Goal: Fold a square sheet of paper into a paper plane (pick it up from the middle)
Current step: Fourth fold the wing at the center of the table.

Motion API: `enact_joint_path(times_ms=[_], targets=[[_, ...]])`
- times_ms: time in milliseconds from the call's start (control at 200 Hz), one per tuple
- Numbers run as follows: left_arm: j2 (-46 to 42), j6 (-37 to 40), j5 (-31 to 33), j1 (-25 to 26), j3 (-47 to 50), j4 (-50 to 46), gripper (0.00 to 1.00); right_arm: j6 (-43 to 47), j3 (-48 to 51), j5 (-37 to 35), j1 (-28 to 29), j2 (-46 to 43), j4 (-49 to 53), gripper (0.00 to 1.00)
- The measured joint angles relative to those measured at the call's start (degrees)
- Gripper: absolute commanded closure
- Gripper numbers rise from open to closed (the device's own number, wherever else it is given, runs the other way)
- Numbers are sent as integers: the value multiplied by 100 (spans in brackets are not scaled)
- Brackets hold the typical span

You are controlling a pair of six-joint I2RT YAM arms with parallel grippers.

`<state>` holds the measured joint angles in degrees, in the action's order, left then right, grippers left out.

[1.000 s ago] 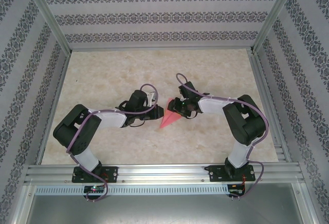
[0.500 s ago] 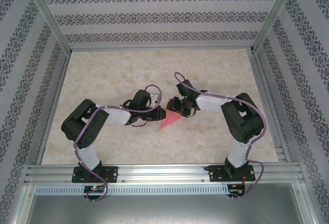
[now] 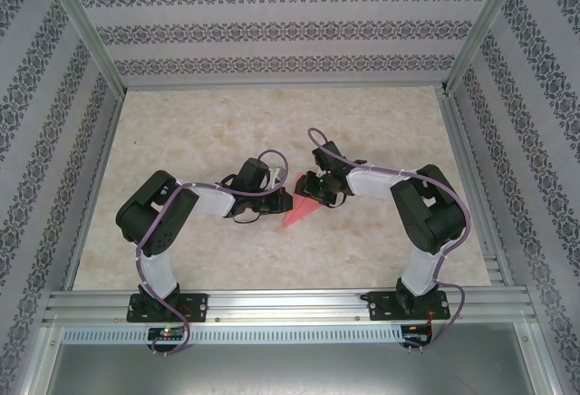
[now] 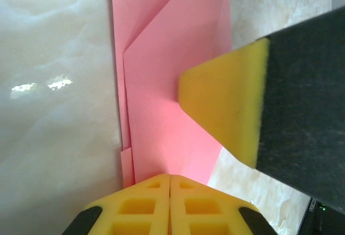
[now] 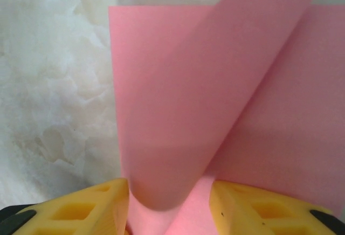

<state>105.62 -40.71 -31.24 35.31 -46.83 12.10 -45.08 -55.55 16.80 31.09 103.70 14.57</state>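
Left gripper (image 4: 170,180): closed, pressed on paper plane (image 3: 297,212).
Right gripper (image 5: 170,194): jaws apart around curled flap (image 5: 178,100).
Plane axis: 1 to 7 o'clock.

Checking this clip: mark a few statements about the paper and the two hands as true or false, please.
1. The pink paper is partly folded, with diagonal creases showing. True.
2. The left hand has its fingers spread wide. False: they are closed together at the paper's edge.
3. A flap of the paper curls up between the fingers of the right hand. True.
4. The paper lies at the far edge of the table, against the back wall. False: it lies mid-table, between the two hands.
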Motion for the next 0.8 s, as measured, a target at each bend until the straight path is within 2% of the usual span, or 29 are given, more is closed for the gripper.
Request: enact_joint_path(times_ms=[140, 405, 614, 799], targets=[[0, 0, 50, 0, -24, -63, 92, 31, 212, 125, -46, -101, -330, 50], [9, 0, 68, 0, -39, -111, 92, 184, 332, 236, -87, -133, -474, 59], [11, 0, 66, 0, -39, -116, 90, 282, 133, 138, -83, -22, -127, 70], [-20, -11, 63, 0, -48, -129, 84, 299, -101, 57, -81, 114, 243, 70]])
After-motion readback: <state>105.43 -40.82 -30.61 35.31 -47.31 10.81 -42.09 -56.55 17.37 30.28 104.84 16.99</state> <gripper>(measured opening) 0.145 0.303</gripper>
